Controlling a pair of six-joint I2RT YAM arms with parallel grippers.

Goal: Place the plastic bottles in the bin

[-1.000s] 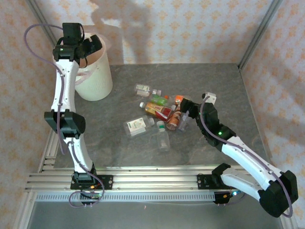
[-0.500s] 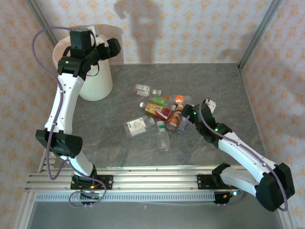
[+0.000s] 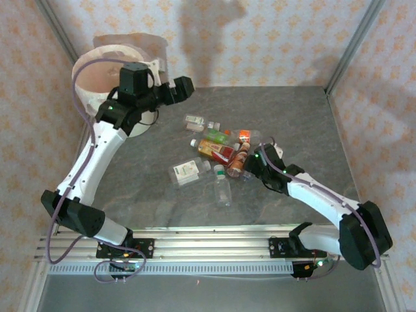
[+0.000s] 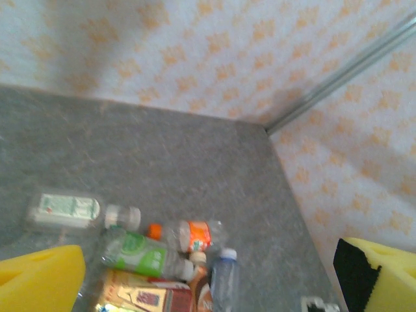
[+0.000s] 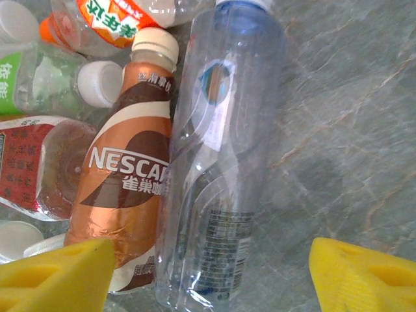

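Several plastic bottles (image 3: 218, 148) lie in a heap mid-table. My right gripper (image 3: 251, 166) is low at the heap's right edge, open. Its yellow pads (image 5: 58, 276) straddle a clear blue-capped bottle (image 5: 224, 162) and part of a brown Nescafe bottle (image 5: 130, 175); bare table shows between the clear bottle and the right pad. My left gripper (image 3: 184, 88) hangs open and empty in the air, right of the cream bin (image 3: 97, 49). From the left gripper (image 4: 208, 279) I look down at the orange-label bottle (image 4: 188, 235), green-label bottle (image 4: 140, 255) and the blue-capped one (image 4: 222, 279).
A white-label bottle (image 3: 185, 172) and a clear bottle (image 3: 222, 192) lie apart at the heap's near left. Another white-label bottle (image 3: 194, 120) lies at the far side. Papered walls and a metal corner post (image 3: 354, 45) close the table; frame rails (image 3: 208, 247) run along its near edge.
My left arm swung from above the bin out to its right, over the table. My right gripper slid left and down onto the heap's edge, and its jaws narrowed round the clear bottle.
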